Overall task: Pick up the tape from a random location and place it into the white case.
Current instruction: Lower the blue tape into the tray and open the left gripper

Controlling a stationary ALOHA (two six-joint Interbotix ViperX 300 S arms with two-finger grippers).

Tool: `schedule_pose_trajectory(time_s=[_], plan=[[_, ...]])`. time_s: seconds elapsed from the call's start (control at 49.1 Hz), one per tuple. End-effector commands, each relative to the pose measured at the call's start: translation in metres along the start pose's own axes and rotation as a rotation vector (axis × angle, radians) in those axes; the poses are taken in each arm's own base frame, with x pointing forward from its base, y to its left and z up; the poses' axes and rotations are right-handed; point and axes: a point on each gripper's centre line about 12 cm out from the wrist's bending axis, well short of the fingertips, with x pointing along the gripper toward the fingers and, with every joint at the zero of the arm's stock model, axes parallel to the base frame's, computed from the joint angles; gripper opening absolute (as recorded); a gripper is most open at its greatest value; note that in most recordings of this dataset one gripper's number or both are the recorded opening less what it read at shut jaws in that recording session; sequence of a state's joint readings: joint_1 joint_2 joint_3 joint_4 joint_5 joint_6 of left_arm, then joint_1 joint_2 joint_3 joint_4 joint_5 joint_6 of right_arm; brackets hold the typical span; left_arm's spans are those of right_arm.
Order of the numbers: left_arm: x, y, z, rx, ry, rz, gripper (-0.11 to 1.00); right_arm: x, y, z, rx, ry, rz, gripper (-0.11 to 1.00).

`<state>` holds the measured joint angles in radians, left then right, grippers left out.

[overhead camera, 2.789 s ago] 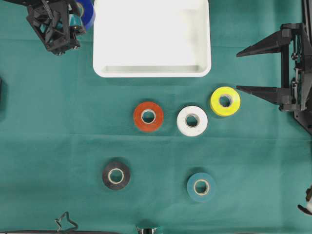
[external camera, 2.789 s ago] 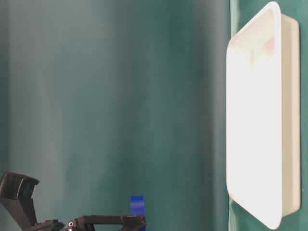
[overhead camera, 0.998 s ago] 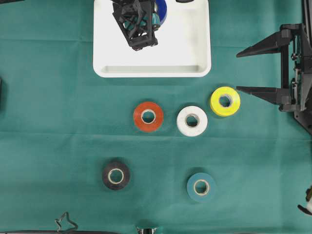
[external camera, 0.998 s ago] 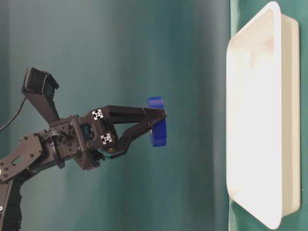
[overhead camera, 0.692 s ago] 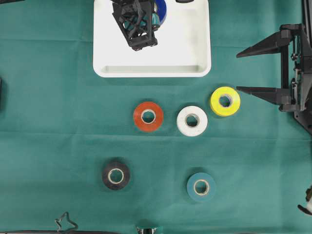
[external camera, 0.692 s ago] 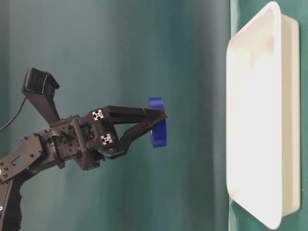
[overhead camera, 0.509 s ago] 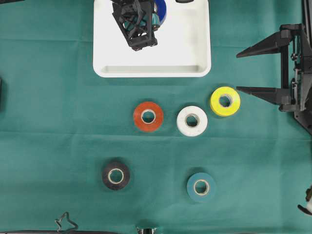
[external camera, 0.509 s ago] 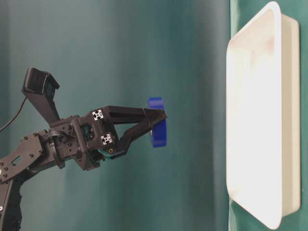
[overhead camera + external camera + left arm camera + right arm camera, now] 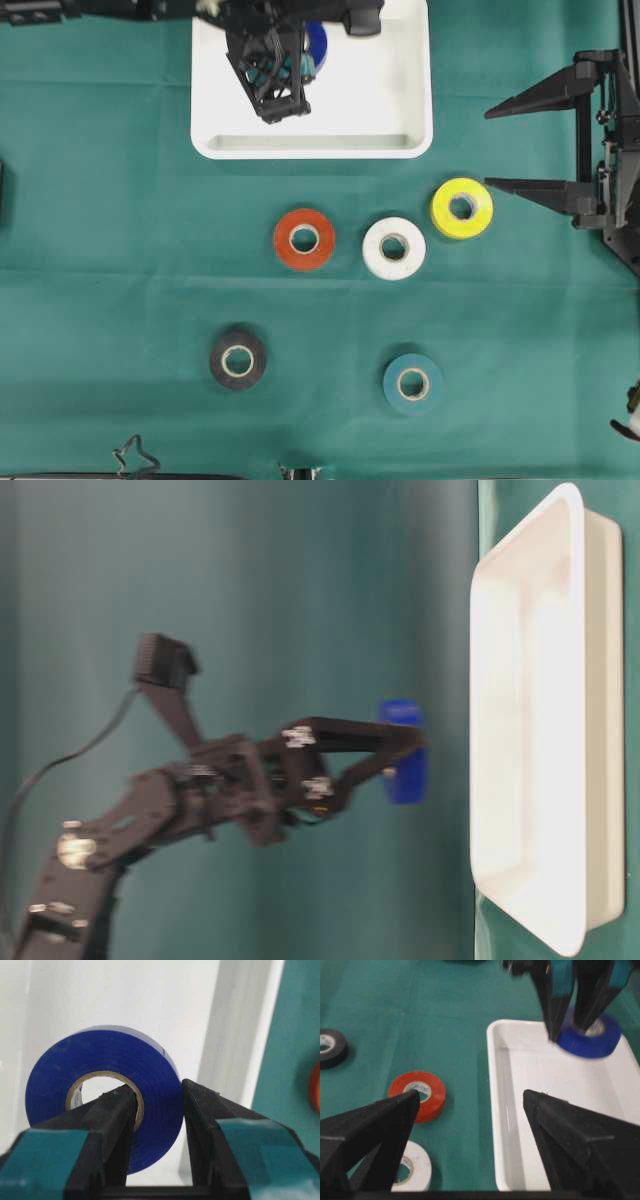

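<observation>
A blue tape roll (image 9: pixel 315 44) hangs over the white case (image 9: pixel 310 148), with my left gripper (image 9: pixel 306 58) shut on it. One finger (image 9: pixel 117 1110) goes through the core and the other (image 9: pixel 200 1110) presses the outer wall of the blue tape roll (image 9: pixel 150 1072). In the table-level view the blue tape roll (image 9: pixel 404 755) is still a short way off the white case (image 9: pixel 580 730). My right gripper (image 9: pixel 490 146) stands open at the right edge, beside the yellow tape (image 9: pixel 461 208), holding nothing. The right wrist view shows the blue tape roll (image 9: pixel 592 1040) above the white case (image 9: pixel 510 1110).
On the green cloth lie a red tape (image 9: pixel 304 238), a white tape (image 9: pixel 394 247), a black tape (image 9: pixel 238 360) and a teal tape (image 9: pixel 413 384). The case has nothing lying in it.
My left gripper has dropped closer to the white case with the blue tape still held and shifted sideways from beside the case to over it. The right arm is still.
</observation>
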<state>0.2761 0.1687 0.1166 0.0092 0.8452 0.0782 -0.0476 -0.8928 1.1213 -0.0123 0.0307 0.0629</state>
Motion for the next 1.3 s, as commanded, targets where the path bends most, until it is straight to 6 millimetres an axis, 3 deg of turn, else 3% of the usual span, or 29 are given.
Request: schedule_pose_trajectory(time_s=[0.0,0.285,0.55,1.283], plan=[[0.000,0.003,0.001,-0.005,-0.044,0.007,0.24,0.000,0.000,0.012,0.000,-0.031,0.000,0.93],[0.038,0.010,-0.016,-0.024,-0.056,0.014,0.24,0.002,0.001,0.010,0.000,-0.023,0.001,0.93],[0.060,0.010,-0.016,-0.020,-0.062,0.015,0.24,0.003,0.001,0.010,0.000,-0.020,0.001,0.93],[0.067,0.010,-0.011,0.009,-0.063,0.014,0.24,0.003,0.000,0.009,0.000,-0.017,-0.001,0.93]])
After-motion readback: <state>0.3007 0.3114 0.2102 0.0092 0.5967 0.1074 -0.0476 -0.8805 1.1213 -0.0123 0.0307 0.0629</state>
